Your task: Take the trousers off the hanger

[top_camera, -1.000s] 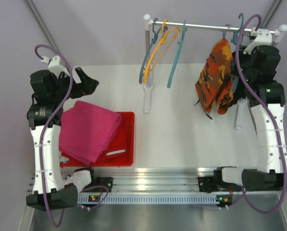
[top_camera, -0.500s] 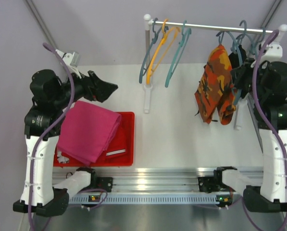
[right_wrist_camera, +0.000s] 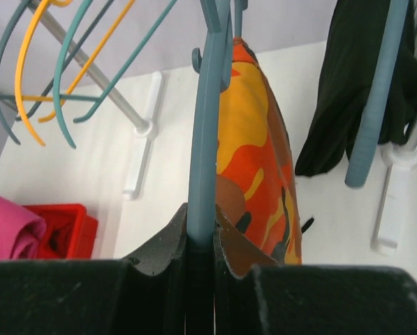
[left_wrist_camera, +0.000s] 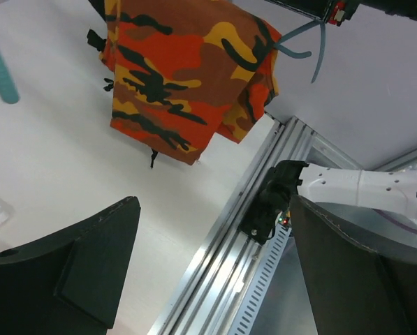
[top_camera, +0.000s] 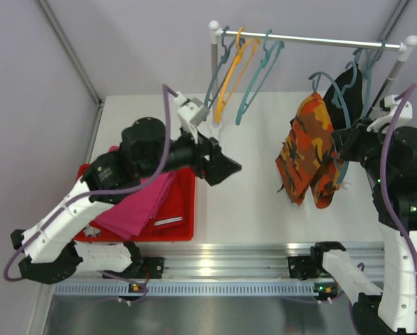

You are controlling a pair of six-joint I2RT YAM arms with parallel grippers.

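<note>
I judged the work past half. The magenta pink trousers [top_camera: 135,202] lay in the red tray [top_camera: 173,238] behind my left pincer [left_wrist_camera: 215,258]. The orange camouflage trousers [left_wrist_camera: 180,77] and the black trousers [right_wrist_camera: 351,91] hung on hangers. My right pincer [right_wrist_camera: 201,241] was closed on the teal hanger [right_wrist_camera: 202,139] of the camouflage pair. The left pincer stood wide open and empty, with that pair ahead of it.

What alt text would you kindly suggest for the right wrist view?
The right tool is clamped on a teal hanger carrying the orange camouflage trousers. Black trousers hang beyond; pink trousers lie lower left.
</note>
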